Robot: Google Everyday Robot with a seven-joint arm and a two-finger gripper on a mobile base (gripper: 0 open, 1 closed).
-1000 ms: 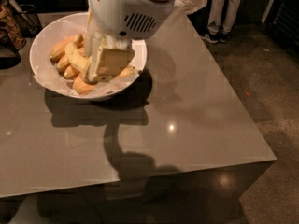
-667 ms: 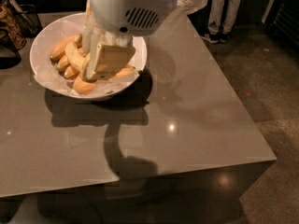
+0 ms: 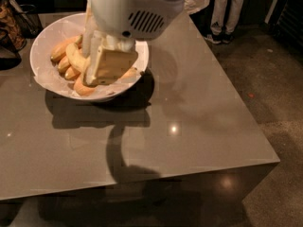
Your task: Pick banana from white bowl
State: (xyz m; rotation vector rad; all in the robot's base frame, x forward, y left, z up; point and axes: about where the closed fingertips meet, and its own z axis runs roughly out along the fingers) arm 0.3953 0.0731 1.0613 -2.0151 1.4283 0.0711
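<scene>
The white bowl stands at the back left of the grey table. Several yellow-orange bananas lie in it. My gripper reaches down into the middle of the bowl among the fruit, below the big white arm housing. A yellow banana end with a dark spot shows just right of the gripper; the rest of that banana is hidden under the gripper, so I cannot tell whether it is held.
A dark basket and a patterned bag stand at the table's back left, close to the bowl. A person's legs stand on the floor beyond the back right corner. The table's front edge and right edge are near.
Almost nothing differs: the gripper stays down in the bowl and the bananas and bowl have not visibly moved.
</scene>
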